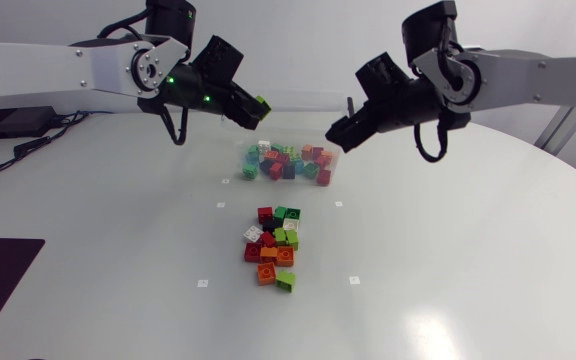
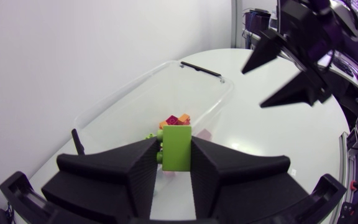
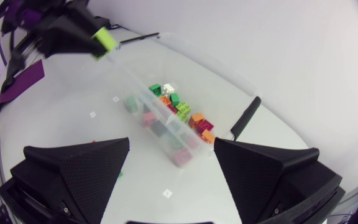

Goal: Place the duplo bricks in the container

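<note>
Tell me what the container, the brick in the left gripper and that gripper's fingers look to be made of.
Container: clear, glossy plastic, it seems; bricks show through its walls.
Green brick in the left gripper: opaque moulded plastic, smooth with a slight sheen.
Fingers: matte black, faintly grained, likely plastic or printed; the look leaves it open.

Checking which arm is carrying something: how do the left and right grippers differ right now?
The left gripper is shut on a green brick; the right gripper is open and holds nothing. The left gripper hangs by one end of the container, the right gripper by the opposite end. Both are black, raised off the table and angled down toward the container.
</note>
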You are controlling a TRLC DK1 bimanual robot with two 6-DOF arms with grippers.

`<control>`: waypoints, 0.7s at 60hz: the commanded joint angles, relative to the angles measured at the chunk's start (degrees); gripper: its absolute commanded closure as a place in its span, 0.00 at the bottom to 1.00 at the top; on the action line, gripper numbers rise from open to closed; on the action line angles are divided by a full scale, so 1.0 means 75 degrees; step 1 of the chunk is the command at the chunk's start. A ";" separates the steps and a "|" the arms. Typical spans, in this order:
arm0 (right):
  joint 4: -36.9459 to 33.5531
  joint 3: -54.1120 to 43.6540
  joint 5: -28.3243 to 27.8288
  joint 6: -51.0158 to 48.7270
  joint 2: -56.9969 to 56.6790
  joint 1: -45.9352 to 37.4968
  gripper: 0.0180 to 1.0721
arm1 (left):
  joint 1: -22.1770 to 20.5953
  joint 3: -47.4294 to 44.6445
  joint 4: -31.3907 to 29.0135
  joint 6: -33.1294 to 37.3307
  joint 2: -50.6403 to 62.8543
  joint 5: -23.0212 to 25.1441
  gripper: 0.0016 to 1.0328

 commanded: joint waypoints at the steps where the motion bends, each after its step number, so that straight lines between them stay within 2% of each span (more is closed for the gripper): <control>1: 0.0020 -0.1006 -0.0047 -0.0449 -0.0575 0.0198 0.06 | 0.0120 0.0703 0.0227 -0.0453 0.0528 -0.0109 0.81; 19: 0.0102 -0.2787 -0.0047 -0.0941 -0.1536 0.0655 0.06 | 0.0202 0.2238 0.0180 -0.0805 0.1735 -0.0320 0.80; 30: -0.0050 -0.3291 0.0059 -0.0953 -0.1548 0.1171 0.06 | 0.0143 0.2882 0.0075 -0.0864 0.2321 -0.0625 0.79; 33: -0.0144 -0.3408 0.0176 -0.0859 -0.1559 0.1452 0.06 | 0.0143 0.3070 -0.0077 -0.0864 0.2461 -0.0707 0.69; 34: -0.0191 -0.3432 0.0211 -0.0824 -0.1571 0.1546 0.06 | 0.0143 0.3234 -0.0206 -0.0864 0.2578 -0.0742 0.59; 38: -0.0460 -0.3514 0.0305 -0.0754 -0.1583 0.1932 0.06 | 0.0155 0.3374 -0.0300 -0.0864 0.2672 -0.0801 0.43; 40: -0.0519 -0.3607 0.0422 -0.0754 -0.1571 0.2179 0.06 | 0.0167 0.3410 -0.0370 -0.0864 0.2684 -0.0848 0.24; 41: -0.0531 -0.3642 0.0445 -0.0754 -0.1571 0.2272 0.06 | 0.0167 0.3410 -0.0382 -0.0864 0.2684 -0.0894 0.16; 42: -0.0531 -0.3701 0.0480 -0.0754 -0.1583 0.2401 0.06 | 0.0167 0.3410 -0.0394 -0.0864 0.2684 -0.0906 0.13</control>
